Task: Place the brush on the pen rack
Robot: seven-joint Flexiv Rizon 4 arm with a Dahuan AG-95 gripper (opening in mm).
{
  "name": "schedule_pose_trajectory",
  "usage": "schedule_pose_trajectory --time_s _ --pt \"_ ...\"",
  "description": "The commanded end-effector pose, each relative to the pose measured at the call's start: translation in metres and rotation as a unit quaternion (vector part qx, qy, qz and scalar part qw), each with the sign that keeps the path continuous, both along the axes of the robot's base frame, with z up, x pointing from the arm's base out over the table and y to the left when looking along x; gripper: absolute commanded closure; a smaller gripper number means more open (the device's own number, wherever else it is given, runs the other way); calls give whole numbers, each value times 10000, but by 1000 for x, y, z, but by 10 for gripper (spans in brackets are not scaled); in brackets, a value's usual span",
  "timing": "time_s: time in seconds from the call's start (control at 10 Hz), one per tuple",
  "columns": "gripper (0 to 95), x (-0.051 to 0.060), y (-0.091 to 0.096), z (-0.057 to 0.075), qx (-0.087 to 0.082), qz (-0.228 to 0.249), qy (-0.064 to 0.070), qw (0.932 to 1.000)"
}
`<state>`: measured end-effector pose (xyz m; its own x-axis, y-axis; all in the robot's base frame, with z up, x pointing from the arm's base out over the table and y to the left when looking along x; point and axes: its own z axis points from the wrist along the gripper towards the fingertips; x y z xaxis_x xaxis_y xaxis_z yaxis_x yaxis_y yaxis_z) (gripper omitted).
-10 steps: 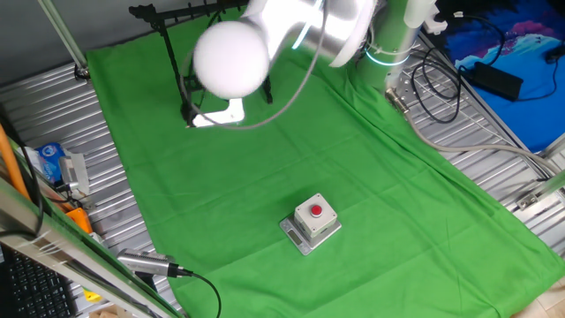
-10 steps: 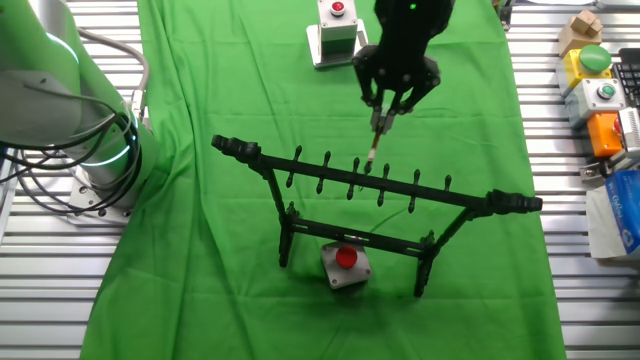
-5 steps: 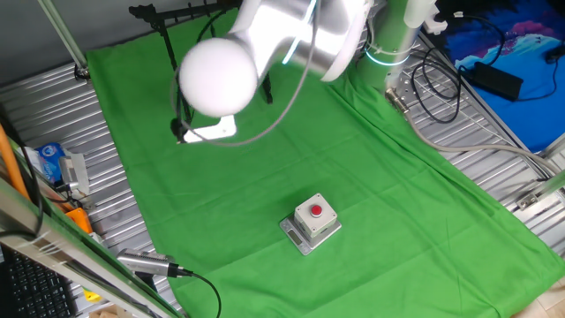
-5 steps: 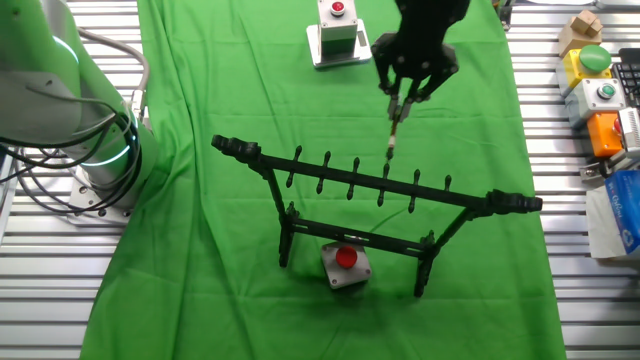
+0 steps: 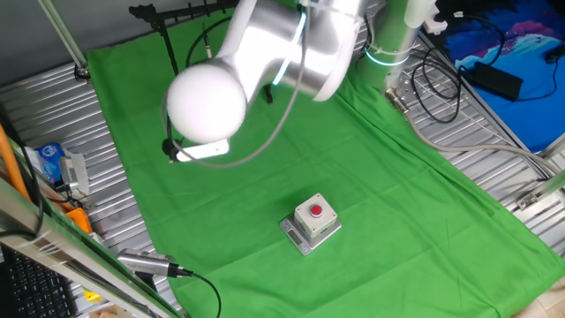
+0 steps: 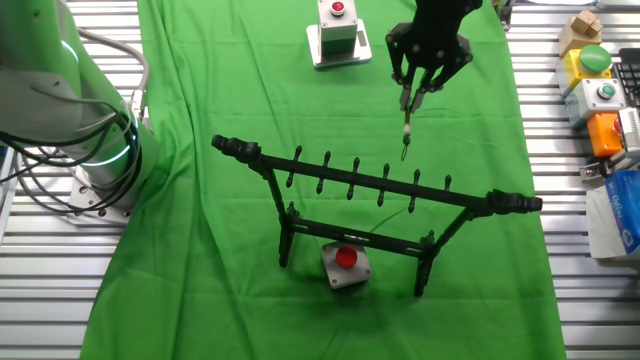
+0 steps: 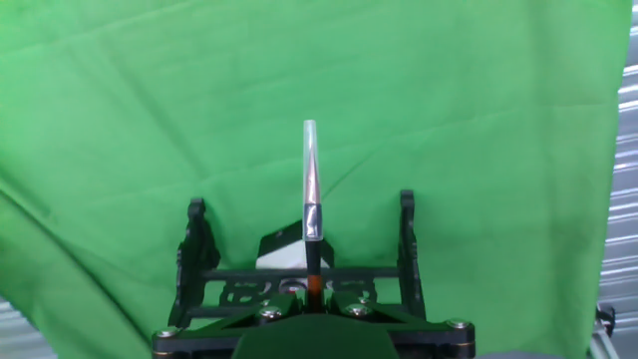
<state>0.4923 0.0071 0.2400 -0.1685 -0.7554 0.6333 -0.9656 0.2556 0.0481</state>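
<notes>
In the other fixed view my gripper (image 6: 412, 92) hangs over the green cloth, behind the pen rack (image 6: 372, 183), and is shut on the brush (image 6: 406, 130). The thin brush points down from the fingers, its pale tip just short of the rack's top bar with pegs and not touching it. In the hand view the brush (image 7: 311, 204) sticks straight out from between the fingers (image 7: 198, 249), with only green cloth beyond it. In one fixed view the arm hides the gripper, but the brush's end shows above it; the rack's top bar (image 5: 163, 12) shows at the upper left.
A grey box with a red button (image 6: 345, 263) sits under the rack's lower crossbar. A second button box (image 6: 337, 36) stands at the cloth's far edge. The robot base (image 6: 70, 110) is at the left. Button boxes and packets (image 6: 603, 95) line the right side.
The gripper has carried the brush to the right along the rack and back from it. The brush tip, earlier among the pegs, now hangs just behind the top bar.
</notes>
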Motion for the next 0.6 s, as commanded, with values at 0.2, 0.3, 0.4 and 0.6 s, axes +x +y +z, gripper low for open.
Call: schedule_pose_trajectory --time_s 0.2,0.3,0.4,0.6 --pt "950 -2 2 4 -170 192 108 9996" --pt "950 -2 2 4 -248 308 128 9991" --pt "950 -2 2 3 -317 426 110 9985" --pt "950 -1 0 1 -358 559 65 9978"
